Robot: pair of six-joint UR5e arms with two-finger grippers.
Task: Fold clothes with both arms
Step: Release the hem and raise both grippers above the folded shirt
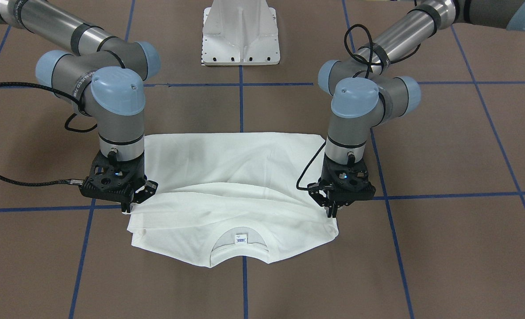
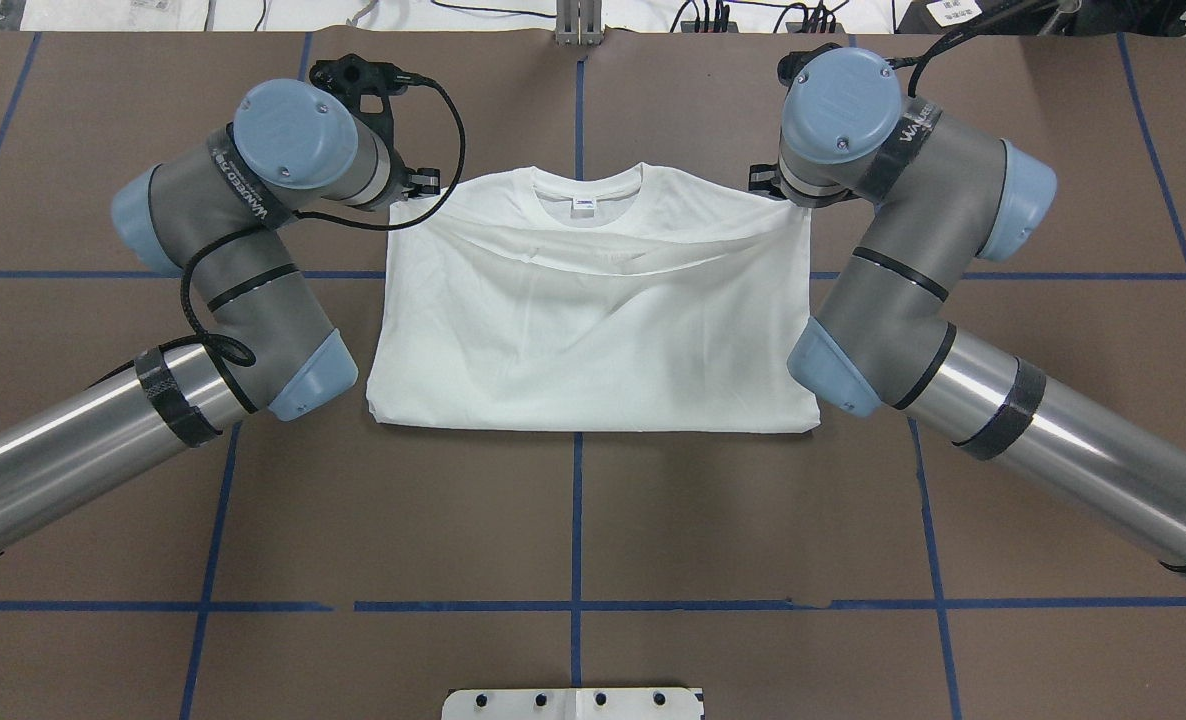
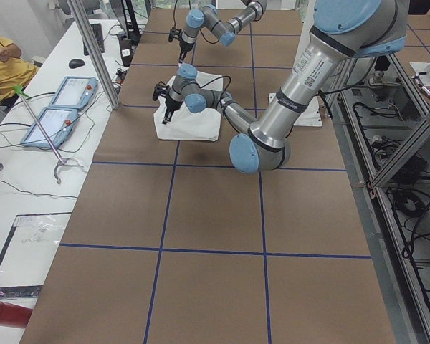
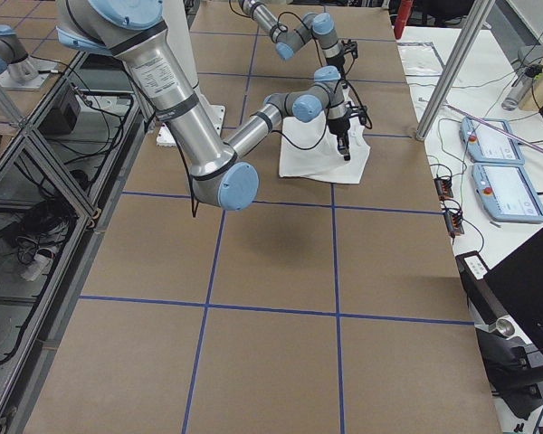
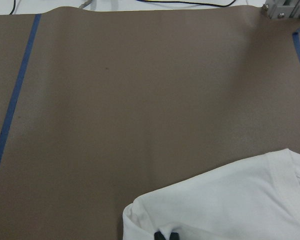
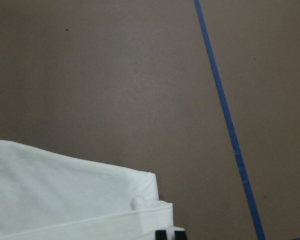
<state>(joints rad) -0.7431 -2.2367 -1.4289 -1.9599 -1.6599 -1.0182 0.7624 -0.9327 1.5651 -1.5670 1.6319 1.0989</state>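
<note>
Closest to us in the front-facing view is the ribbed round neck (image 1: 240, 253) with its small label (image 1: 241, 239). That's the near end of the white cotton T-shirt (image 1: 236, 155), which lies folded into a rough rectangle in the middle of the brown paper-covered worktop (image 1: 444, 257). We read the upper layer as the bottom half laid over toward the shoulders. Its free edge (image 1: 227, 188) runs across just short of the neck, from one tool to the other, and bows a bit in the middle.

Both tools sit at the two ends of that edge. The left tool (image 1: 333, 212) has its fingers pinched together on the cloth at the shirt's corner. The right tool (image 1: 129, 204) is doing the same at the opposite corner. The wrist views agree, with the black tips (image 5: 159, 235) close together right on the fabric.

So our guess is we're at the lay-down of this fold. To do it well, we'd keep both tools level with each other and pull gently apart so the bowed edge goes straight. We'd set the corners square over the lower layer's sides and only let go once the cloth rests on the shirt. Then lift straight up, otherwise the fingers could drag a corner and wreck the fold.
</note>
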